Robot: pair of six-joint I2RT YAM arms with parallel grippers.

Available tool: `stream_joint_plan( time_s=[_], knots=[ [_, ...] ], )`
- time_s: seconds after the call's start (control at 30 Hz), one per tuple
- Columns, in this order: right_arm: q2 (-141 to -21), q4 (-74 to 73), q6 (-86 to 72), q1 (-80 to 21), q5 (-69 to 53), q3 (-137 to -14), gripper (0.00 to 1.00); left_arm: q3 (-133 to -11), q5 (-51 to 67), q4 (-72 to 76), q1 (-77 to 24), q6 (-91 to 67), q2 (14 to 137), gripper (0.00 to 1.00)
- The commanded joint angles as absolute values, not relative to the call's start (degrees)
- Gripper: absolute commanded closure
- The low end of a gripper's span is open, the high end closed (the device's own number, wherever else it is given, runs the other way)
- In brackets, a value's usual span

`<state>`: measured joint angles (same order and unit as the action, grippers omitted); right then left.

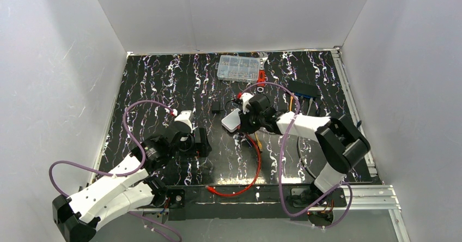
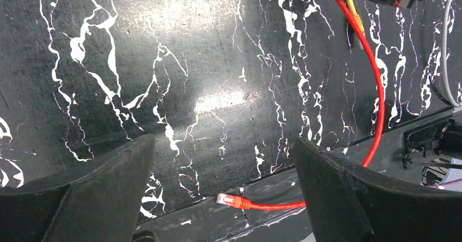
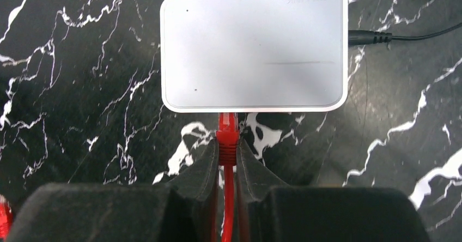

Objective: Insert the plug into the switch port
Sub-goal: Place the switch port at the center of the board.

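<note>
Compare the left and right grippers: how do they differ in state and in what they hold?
The left gripper has its fingers wide apart; the right gripper has them pinched close. The left gripper holds nothing above the table; the right gripper grips the red connector at the edge of the white box. Both have black fingers.

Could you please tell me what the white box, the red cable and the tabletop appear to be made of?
The white box looks like moulded plastic, matt-smooth with rounded corners. The red cable seems jacketed in flexible plastic, with a ribbed moulded boot. The tabletop looks like a glossy black marble-pattern surface, judging by its glare; stone or printed film, I cannot tell.
</note>
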<state>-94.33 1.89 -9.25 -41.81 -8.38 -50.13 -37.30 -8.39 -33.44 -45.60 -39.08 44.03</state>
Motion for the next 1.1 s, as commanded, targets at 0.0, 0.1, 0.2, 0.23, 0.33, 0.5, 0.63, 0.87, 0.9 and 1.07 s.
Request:
stream_joint_plan(
  time_s=[0.0,0.1,0.2,0.23,0.33,0.5,0.63,0.87,0.9,1.07],
  knots=[
    [-98.2,4.0,-9.9,-40.7,-9.8,-55.7,0.99,-38.9,-8.4,-34.4,-45.8,-38.4,43.7,0.02],
    [-100.8,3.6,-10.2,-40.1,-10.0,-58.5,0.99,-38.9,-7.8,-34.0,-45.8,-38.5,43.8,0.02],
    [-103.8,2.4,-10.2,-39.2,-10.0,-61.9,0.99,-39.2,-7.1,-33.7,-45.8,-38.7,43.9,0.02],
    [-104.7,2.2,-10.3,-38.9,-9.9,-62.6,0.99,-39.3,-6.8,-33.6,-45.8,-38.8,43.9,0.02],
    [-106.6,1.3,-10.1,-38.1,-10.8,-64.1,0.99,-39.4,-6.3,-33.3,-45.8,-39.2,43.9,0.02],
    [-106.5,1.5,-9.7,-37.7,-12.1,-63.0,0.92,-38.6,-6.4,-33.0,-45.8,-39.8,44.0,0.02],
    [-104.6,1.8,-9.5,-37.7,-12.5,-61.4,0.84,-38.4,-6.8,-32.6,-45.8,-40.1,44.0,0.02],
    [-97.0,1.6,-9.2,-37.7,-10.9,-58.1,0.5,-39.7,-8.6,-33.5,-45.8,-39.1,44.6,0.02],
    [-95.4,1.4,-9.1,-37.7,-10.6,-57.6,0.49,-40.0,-8.8,-33.6,-45.8,-38.9,44.7,0.02],
    [-85.8,0.1,-8.8,-37.7,-8.1,-55.3,0.33,-41.4,-9.8,-34.4,-45.8,-38.0,44.7,0.02]
  ],
)
